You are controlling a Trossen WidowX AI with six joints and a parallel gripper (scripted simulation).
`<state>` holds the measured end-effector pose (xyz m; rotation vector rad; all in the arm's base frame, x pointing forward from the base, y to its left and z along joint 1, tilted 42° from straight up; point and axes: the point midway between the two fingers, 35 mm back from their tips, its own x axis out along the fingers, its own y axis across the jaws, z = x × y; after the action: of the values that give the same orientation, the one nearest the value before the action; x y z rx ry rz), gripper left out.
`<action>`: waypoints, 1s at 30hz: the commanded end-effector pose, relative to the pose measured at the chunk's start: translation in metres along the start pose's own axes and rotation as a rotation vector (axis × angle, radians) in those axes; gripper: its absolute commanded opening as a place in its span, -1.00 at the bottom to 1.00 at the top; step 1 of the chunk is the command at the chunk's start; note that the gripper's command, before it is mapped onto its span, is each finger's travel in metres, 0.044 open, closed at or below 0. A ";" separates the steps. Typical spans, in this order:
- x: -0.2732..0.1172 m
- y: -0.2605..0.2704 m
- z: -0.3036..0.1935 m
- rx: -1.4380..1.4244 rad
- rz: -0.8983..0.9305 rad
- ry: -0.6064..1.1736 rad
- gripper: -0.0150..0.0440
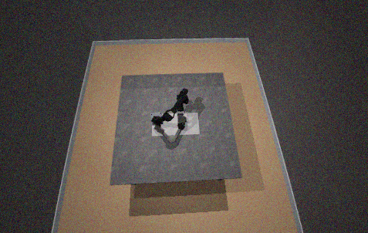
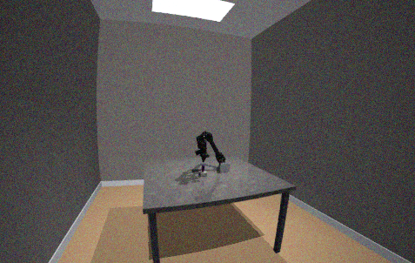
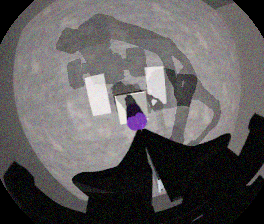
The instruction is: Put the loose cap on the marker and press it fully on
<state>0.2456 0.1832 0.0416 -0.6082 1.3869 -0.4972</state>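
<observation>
The white holder block (image 2: 204,173) (image 3: 140,100) stands on the table. The marker stands upright in it with the purple cap (image 2: 203,166) (image 3: 137,121) over its top; the wrist view looks down on the cap's round end, with a dark shaft running down to the block. How far down the cap sits cannot be told. My gripper (image 2: 204,161) (image 3: 141,132) is shut and empty, pointing down above the cap. In the wrist view its joined tips lie right at the cap's near edge; whether they touch it is not clear.
The grey table (image 1: 143,162) (image 2: 165,196) carries the arm. Bright patches (image 3: 98,95) (image 3: 156,85) show on either side of the holder block in the wrist view. Shadows of the arm fall across the table. A pale patch (image 2: 224,167) shows beside the arm's base.
</observation>
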 end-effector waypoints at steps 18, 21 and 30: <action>0.022 0.000 0.000 -0.006 0.001 0.000 -0.49; 0.027 0.000 0.000 -0.006 0.001 0.000 -0.49; 0.040 0.000 0.000 -0.006 0.000 0.000 -0.49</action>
<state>0.2487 0.1635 0.0161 -0.6077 1.3911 -0.4873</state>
